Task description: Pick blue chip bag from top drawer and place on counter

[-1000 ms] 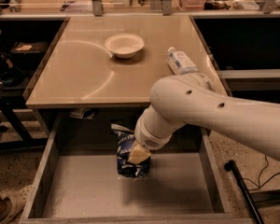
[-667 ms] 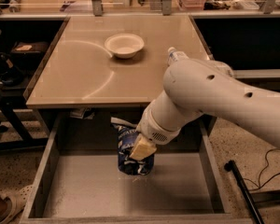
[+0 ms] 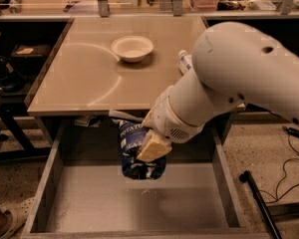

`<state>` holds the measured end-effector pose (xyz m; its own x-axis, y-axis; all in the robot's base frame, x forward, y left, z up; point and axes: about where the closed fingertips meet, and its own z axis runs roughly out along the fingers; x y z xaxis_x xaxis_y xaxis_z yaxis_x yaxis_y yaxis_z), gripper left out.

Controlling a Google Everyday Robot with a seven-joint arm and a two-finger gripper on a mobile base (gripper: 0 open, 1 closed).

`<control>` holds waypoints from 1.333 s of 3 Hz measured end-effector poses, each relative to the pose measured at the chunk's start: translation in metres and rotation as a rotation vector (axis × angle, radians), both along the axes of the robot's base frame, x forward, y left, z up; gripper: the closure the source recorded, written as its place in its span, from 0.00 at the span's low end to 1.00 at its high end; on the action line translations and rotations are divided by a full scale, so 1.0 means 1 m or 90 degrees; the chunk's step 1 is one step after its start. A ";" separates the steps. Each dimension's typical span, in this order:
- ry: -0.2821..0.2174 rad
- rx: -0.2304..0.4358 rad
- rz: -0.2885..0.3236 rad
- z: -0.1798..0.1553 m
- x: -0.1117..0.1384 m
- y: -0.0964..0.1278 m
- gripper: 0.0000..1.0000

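The blue chip bag is dark navy foil with white lettering. It hangs in the air above the open top drawer, just in front of the counter's front edge. My gripper is shut on the bag's right side, with a tan finger pad pressed against it. My white arm reaches in from the right and covers the counter's right part. The beige counter lies behind the drawer.
A white bowl stands on the counter at the middle back. A clear plastic bottle lies on the counter, mostly hidden behind my arm. Drawer side walls rise left and right. A dark pole leans on the floor at right.
My gripper has lifted the bag up off the drawer bottom toward the counter's front edge. My arm has risen and now covers more of the counter's right side.
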<state>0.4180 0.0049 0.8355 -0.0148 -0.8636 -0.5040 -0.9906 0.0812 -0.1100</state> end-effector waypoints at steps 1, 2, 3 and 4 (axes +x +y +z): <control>-0.035 0.015 0.021 0.034 0.000 0.004 1.00; -0.057 0.027 0.032 0.055 0.011 0.008 1.00; -0.068 0.031 0.034 0.067 0.045 0.012 1.00; -0.066 0.035 0.041 0.072 0.083 0.020 1.00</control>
<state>0.5006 0.0246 0.9080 0.0949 -0.8321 -0.5465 -0.9775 0.0260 -0.2093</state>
